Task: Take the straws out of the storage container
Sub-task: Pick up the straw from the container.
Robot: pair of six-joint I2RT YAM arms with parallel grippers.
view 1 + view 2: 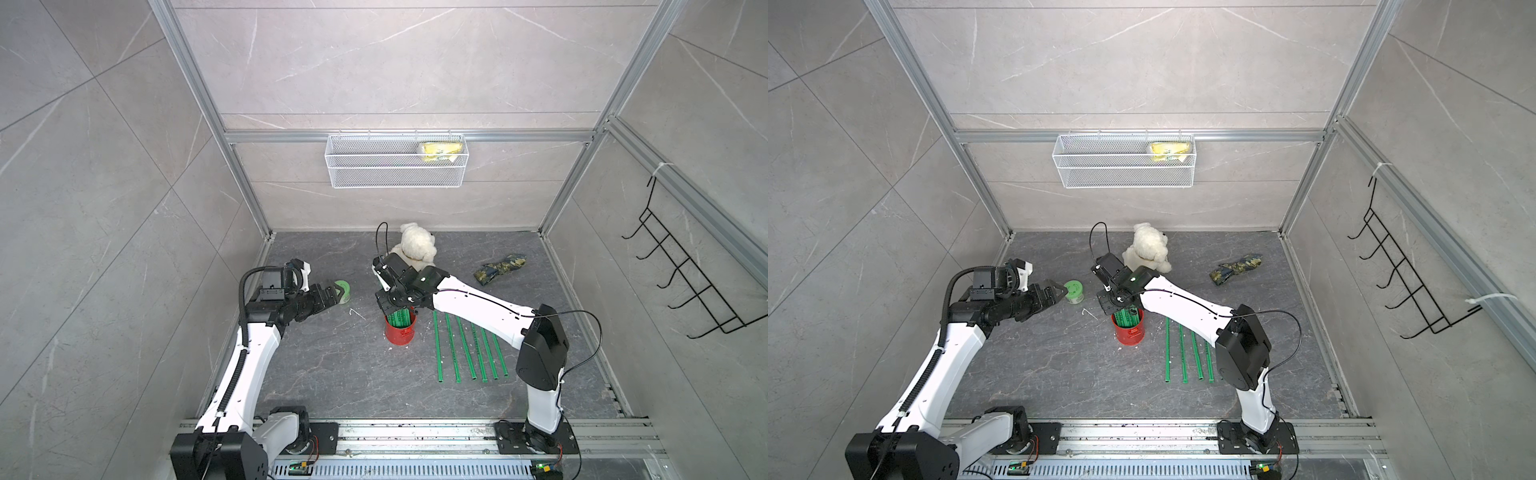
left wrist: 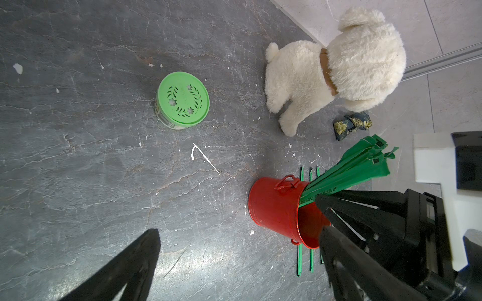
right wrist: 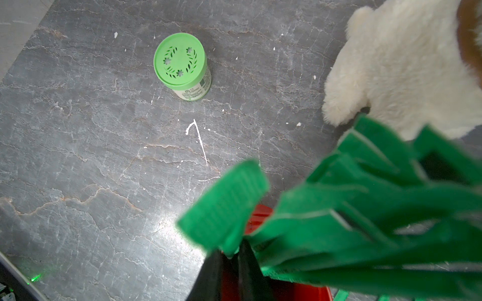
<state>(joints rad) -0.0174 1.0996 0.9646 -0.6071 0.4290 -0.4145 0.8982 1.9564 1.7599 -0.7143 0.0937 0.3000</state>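
Red metal storage container (image 1: 399, 336): upright near the middle of the table (image 1: 332, 374). It has small handles at the rim, and its side is plain.

Green straws (image 2: 349, 166): a bundle stands in the container, leaning, with its tops fanned out. They overlap too much to count, and their dark print is illegible. In the right wrist view the tips are blurred and fill much of the frame.

Six further straws (image 1: 467, 353): flat on the table, side by side, between the container and the right edge. Their far ends are hidden under the right forearm.

Right gripper (image 3: 230, 251): over the container mouth. Its fingers are close together, clamped on one straw that stands apart from the bundle. The contact is dim and partly cut off by the frame edge.

Left gripper (image 1: 332, 296): fingers spread wide, toward the left edge. In both top views its tips overlap the green-lidded jar (image 2: 182, 100). The left wrist view shows the jar apart from them.

White plush dog (image 1: 417, 245): at the far edge, its lower body hidden behind the right wrist.

Patterned cloth pouch (image 1: 500, 268): toward the far right corner.

White mesh basket (image 1: 374, 176): on the back wall, holding a yellow packet (image 1: 440, 150) that is half veiled by the mesh.
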